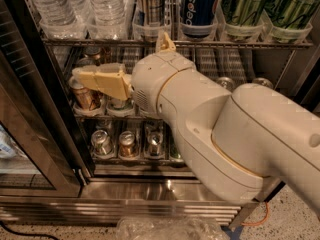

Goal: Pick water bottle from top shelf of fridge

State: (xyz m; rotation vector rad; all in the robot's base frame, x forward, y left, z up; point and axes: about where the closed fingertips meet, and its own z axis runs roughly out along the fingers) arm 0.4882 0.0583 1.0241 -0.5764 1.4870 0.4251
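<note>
Two clear ribbed water bottles [52,6] [107,4] stand in plastic lane cups at the left of the top shelf [200,43], a silver wire rack. Their caps are out of view above. My cream-coloured gripper [84,79] points left, below the top shelf and in front of the cans at the left end of the second rack. It is under the water bottles and apart from them. My bulky white arm [225,129] fills the right and middle of the view and hides much of the fridge [125,194].
A Pepsi can [200,9] and green cans [245,6] stand right of the bottles. Short soda cans [102,141] line the lower racks. The dark-framed glass door [30,109] stands open at left. Crumpled clear plastic [165,229] lies on the floor.
</note>
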